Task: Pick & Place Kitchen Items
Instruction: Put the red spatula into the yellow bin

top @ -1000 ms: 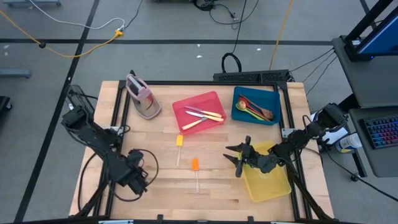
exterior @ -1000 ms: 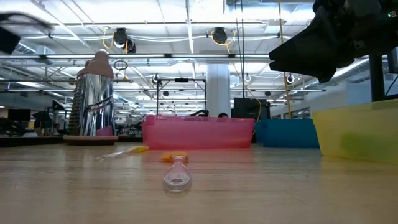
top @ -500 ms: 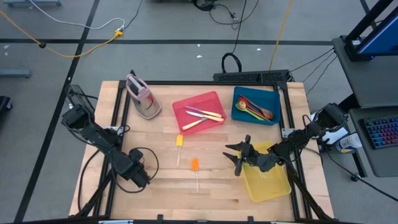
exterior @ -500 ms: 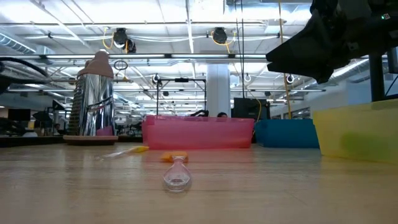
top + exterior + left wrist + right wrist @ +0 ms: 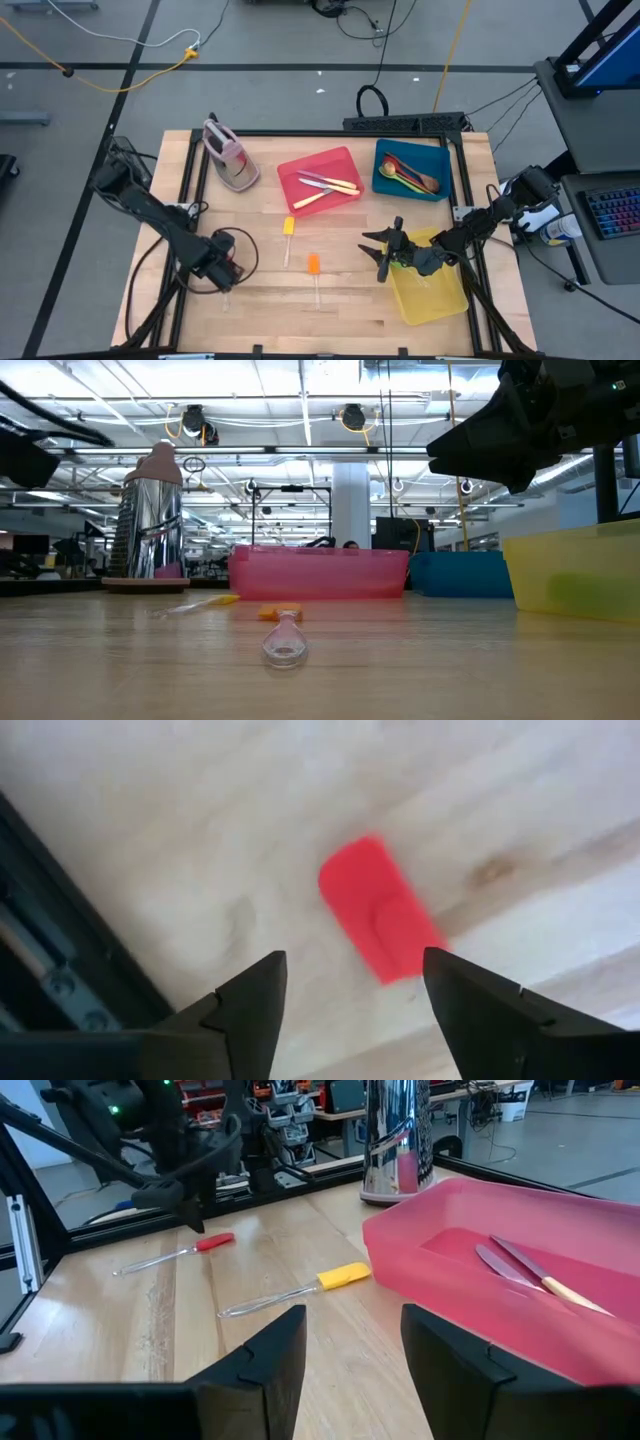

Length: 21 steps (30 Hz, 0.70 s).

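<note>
Hovering low, the left gripper (image 5: 350, 990) spreads its jaws over the red-headed utensil (image 5: 380, 910) lying on the desk (image 5: 260, 300). The right gripper (image 5: 383, 252), jaws apart and empty, waits beside the yellow tray (image 5: 430, 290).

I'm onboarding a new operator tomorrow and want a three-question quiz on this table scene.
1. Multiple choice: the open left pincer hovers over a utensil whose head is A red, B yellow, C orange.
2. True or false: the cream-handled knives lie in the red tray.
3. Fill in: the spoons lie in the ___ tray.
Key: 1 A; 2 true; 3 blue tray.
</note>
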Motion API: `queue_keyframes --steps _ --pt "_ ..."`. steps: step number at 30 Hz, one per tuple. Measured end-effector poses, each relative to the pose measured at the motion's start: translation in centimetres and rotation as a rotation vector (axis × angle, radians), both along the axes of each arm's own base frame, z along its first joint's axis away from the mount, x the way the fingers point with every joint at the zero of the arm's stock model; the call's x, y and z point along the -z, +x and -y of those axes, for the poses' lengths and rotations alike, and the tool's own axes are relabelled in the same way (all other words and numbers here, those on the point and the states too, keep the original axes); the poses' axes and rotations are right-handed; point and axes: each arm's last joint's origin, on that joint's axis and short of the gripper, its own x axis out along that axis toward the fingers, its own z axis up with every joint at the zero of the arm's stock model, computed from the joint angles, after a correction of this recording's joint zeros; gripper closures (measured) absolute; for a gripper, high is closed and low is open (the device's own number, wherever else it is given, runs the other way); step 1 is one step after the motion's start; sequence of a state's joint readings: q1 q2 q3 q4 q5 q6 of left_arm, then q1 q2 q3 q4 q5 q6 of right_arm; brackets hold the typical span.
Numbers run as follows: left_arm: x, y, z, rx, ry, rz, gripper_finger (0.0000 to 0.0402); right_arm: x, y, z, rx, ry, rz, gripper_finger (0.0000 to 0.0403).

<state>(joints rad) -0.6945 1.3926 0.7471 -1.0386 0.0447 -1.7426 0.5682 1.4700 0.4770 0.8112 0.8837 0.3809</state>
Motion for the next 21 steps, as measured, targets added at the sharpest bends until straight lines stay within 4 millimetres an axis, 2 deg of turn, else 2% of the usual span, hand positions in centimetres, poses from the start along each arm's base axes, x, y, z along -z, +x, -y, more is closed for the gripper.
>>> queue_keyframes --steps 5,11,15,21 --pt "0.1 0.4 0.2 -0.014 0.000 0.085 0.0165 0.0 0.0 0.0 0.000 0.000 0.000 0.0246" --pt "2.2 0.6 0.4 -0.028 -0.083 0.184 0.0161 0.0 0.0 0.0 -0.002 0.012 0.003 0.0246" --pt "3.1 -0.1 -0.2 -0.057 -0.073 0.146 0.0161 0.0 0.0 -0.1 -0.047 0.037 0.000 0.0246" --pt "3.3 -0.7 -0.6 -0.045 -0.039 0.082 0.0161 0.0 0.2 0.1 -0.058 0.042 -0.002 0.0247"
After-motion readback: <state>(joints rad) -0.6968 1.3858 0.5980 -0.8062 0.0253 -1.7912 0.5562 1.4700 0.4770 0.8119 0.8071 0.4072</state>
